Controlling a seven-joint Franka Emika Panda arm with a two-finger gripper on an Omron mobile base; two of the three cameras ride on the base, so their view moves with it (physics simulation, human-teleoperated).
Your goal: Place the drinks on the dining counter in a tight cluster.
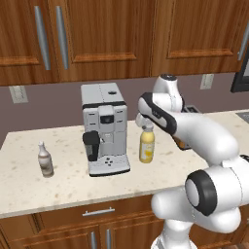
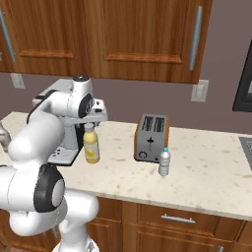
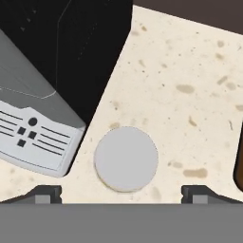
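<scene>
Your gripper (image 3: 121, 194) hangs spread wide right above the juice bottle (image 1: 147, 145), its white cap (image 3: 126, 158) centred between the tips (lined up, I'd judge, for a top-down grab), the bottle upright on the counter (image 1: 63, 187) beside the coffee machine (image 1: 104, 129).

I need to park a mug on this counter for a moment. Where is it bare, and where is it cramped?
Bare: the stretch between the brown bottle and the coffee machine, the front strip between juice bottle and water bottle, and right of the water bottle. Cramped: around the juice bottle, close beside the coffee machine with the open gripper above its cap, and between toaster and water bottle.
</scene>
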